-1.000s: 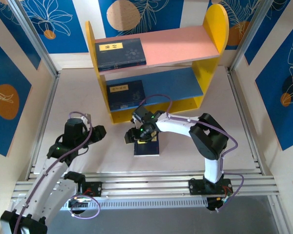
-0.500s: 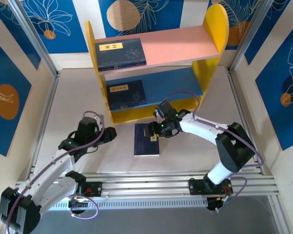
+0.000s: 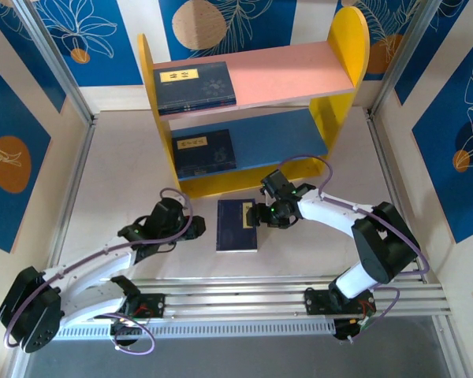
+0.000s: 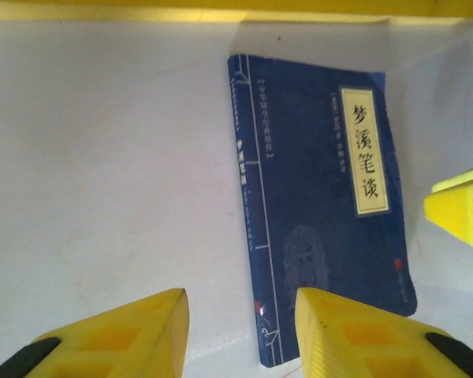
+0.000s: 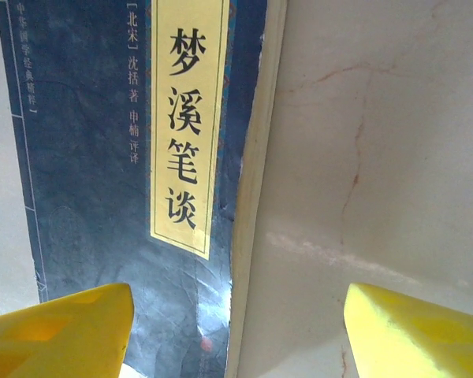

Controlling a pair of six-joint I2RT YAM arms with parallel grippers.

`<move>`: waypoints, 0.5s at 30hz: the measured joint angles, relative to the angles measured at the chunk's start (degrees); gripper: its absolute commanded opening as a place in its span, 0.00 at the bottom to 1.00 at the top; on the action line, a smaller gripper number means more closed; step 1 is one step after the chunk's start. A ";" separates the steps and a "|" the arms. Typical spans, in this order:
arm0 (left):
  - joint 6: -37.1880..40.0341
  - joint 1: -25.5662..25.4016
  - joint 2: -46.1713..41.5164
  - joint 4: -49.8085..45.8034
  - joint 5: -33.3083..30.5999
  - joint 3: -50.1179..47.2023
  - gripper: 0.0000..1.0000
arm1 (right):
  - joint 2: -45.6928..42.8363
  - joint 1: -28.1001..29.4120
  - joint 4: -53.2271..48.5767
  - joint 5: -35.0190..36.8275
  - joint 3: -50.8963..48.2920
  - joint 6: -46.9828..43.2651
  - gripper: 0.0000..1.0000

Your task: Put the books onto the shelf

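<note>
**Top external view.** The left arm (image 3: 87,264) lies low, stretched from its base at the lower left toward the centre. Its black wrist ends in the left gripper (image 3: 194,228), which points right. The right arm (image 3: 331,214) rises from its base at the lower right, folds sharply at the elbow and sends its white forearm leftward. The right gripper (image 3: 254,214) points left, facing the left gripper across a gap.

**Left wrist view.** The left gripper's yellow fingers (image 4: 110,339) stand well apart, jaws open.

**Right wrist view.** The right gripper's yellow fingers (image 5: 59,331) are likewise spread wide, jaws open, camera looking steeply down.
</note>
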 measured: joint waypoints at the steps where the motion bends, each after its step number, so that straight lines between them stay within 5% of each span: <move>1: -0.42 -0.55 0.17 0.24 -0.44 -0.50 0.40 | 0.13 0.00 0.33 0.00 0.00 0.00 0.71; 15: -0.98 -1.62 2.03 0.81 -1.95 -0.63 0.40 | 4.79 0.00 2.54 -0.02 0.26 -0.85 0.71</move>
